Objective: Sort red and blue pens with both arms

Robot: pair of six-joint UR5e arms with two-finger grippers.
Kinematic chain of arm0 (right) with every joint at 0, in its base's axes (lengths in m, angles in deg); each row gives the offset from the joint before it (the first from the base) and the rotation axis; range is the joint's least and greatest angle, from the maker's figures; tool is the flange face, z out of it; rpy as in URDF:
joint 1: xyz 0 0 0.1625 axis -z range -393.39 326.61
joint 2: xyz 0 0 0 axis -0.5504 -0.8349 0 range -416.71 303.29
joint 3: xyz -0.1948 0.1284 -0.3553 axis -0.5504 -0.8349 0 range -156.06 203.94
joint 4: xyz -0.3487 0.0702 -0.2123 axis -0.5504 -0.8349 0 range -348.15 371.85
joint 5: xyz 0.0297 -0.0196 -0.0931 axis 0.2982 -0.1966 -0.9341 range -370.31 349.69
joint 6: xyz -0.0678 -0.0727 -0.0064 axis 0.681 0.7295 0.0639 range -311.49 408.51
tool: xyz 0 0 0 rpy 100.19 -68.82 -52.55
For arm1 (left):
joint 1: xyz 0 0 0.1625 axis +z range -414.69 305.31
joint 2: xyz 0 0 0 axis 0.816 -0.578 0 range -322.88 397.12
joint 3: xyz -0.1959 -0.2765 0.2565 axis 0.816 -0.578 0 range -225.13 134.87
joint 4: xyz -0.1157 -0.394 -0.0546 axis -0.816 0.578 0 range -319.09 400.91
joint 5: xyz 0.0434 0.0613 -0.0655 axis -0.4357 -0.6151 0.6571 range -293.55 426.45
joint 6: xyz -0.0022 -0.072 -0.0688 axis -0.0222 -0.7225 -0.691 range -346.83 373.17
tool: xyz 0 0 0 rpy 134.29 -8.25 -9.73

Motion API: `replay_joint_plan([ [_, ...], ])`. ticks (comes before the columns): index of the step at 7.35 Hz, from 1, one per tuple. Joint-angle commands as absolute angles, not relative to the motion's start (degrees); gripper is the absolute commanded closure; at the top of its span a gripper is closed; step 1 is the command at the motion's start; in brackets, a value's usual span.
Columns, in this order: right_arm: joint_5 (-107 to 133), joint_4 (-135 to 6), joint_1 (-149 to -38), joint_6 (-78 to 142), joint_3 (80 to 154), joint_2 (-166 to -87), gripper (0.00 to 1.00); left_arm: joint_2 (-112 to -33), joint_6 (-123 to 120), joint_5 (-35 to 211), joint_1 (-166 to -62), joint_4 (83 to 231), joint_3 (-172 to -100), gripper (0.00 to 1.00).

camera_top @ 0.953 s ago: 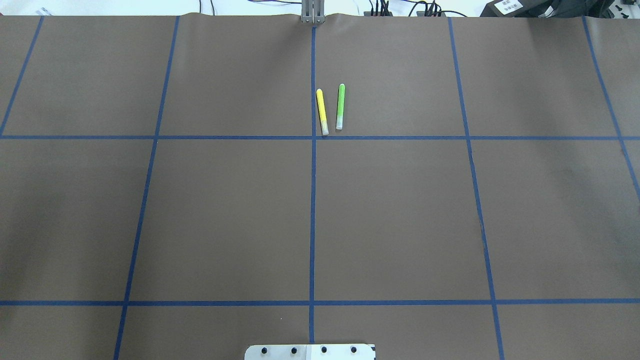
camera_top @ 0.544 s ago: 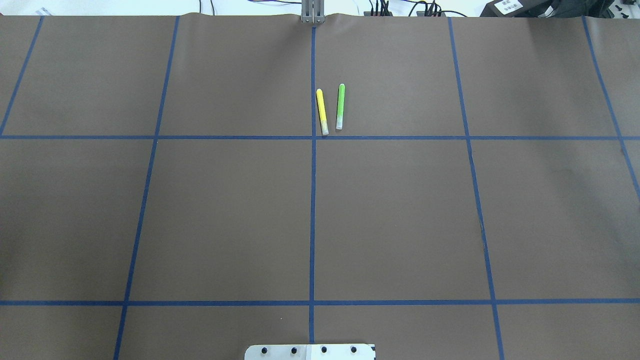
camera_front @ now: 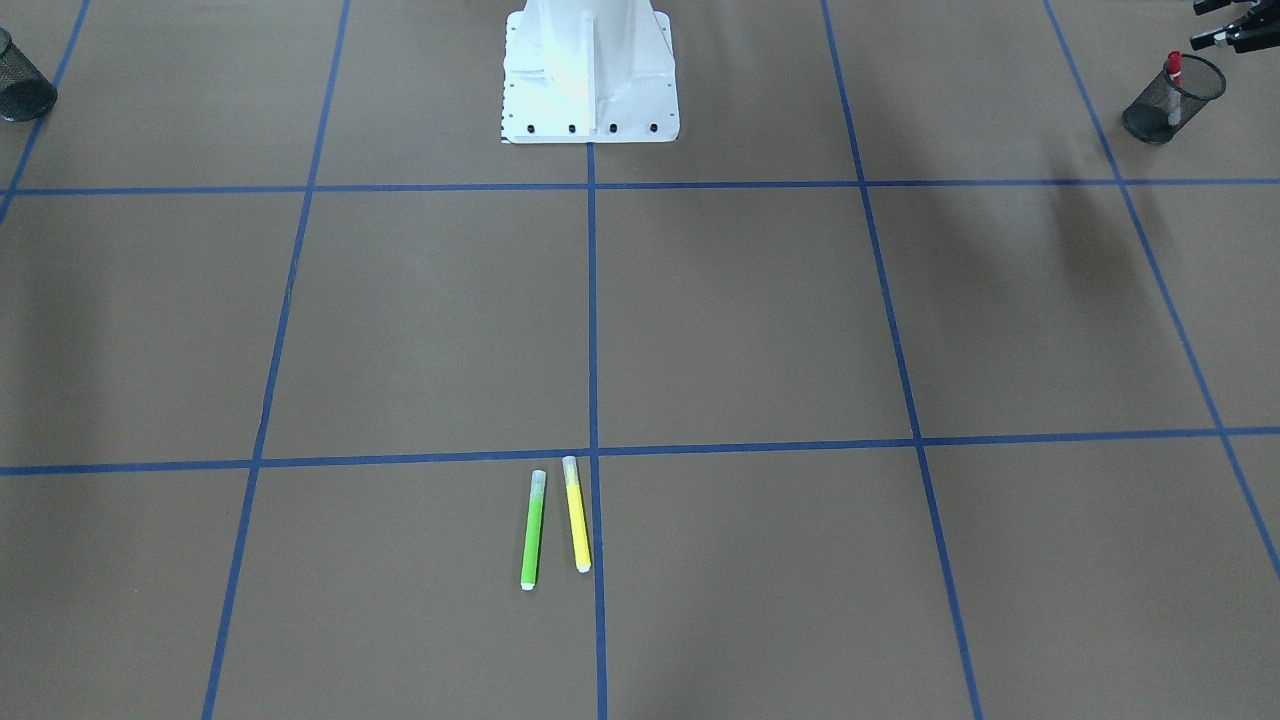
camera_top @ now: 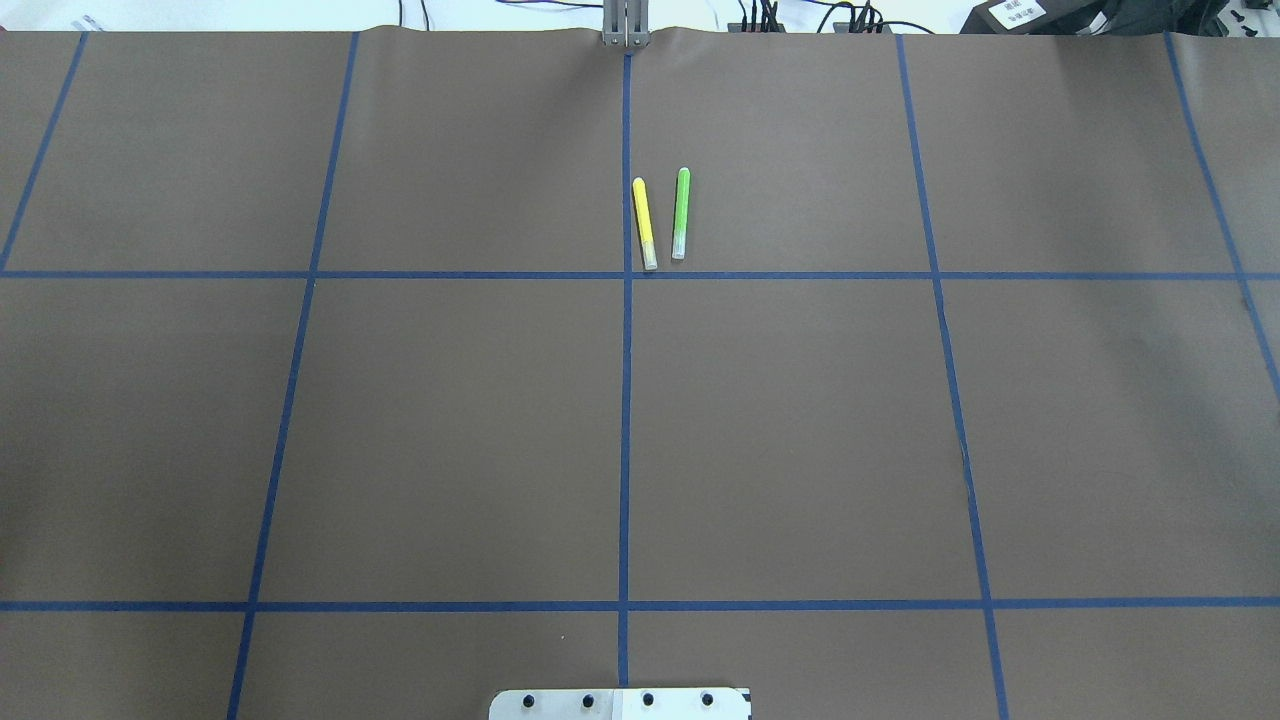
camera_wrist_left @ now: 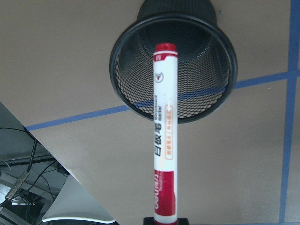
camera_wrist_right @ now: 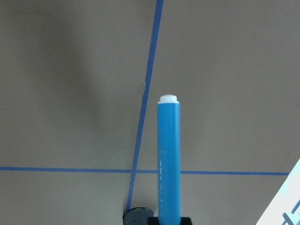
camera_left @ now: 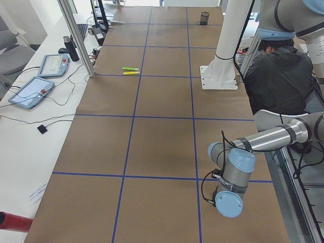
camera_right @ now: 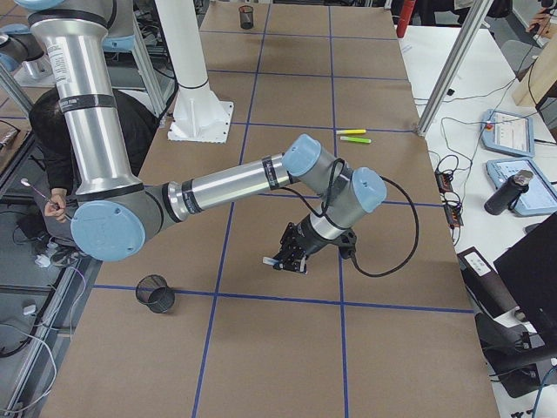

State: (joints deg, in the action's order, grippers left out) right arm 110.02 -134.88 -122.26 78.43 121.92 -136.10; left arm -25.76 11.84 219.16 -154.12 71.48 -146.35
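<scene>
Overhead view unchanged over last second: yellow marker (camera_top: 645,225) and green marker (camera_top: 681,213) lie side by side on same spot of worktop (camera_top: 400,420), no arm in it. Any motion is out at table ends.

Left claw (camera_wrist_left: 166,221) has let go of red pen (camera_wrist_left: 164,136), now in mesh cup (camera_wrist_left: 126,89); depth inside unclear.

Right claw (camera_right: 287,259) pinches blue pen (camera_wrist_right: 168,159); second mesh cup (camera_right: 155,296) near, off to side, not beneath.

Judgement: both picks done, red drop just made, blue needs more travel.
</scene>
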Motion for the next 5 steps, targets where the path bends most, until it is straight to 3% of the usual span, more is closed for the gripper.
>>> replay_joint_plan([
  [1, 110.02, -136.6, -123.82, 81.03, 122.11, -139.83, 1.0, -31.49, 11.59, 219.29, -154.18, 71.67, -145.68, 0.0],
  [5, 110.19, -137.92, -126.38, 84.81, 125.1, -150.99, 1.0, -49.84, 11.15, 216.85, -154.0, 77.09, -145.06, 0.0],
])
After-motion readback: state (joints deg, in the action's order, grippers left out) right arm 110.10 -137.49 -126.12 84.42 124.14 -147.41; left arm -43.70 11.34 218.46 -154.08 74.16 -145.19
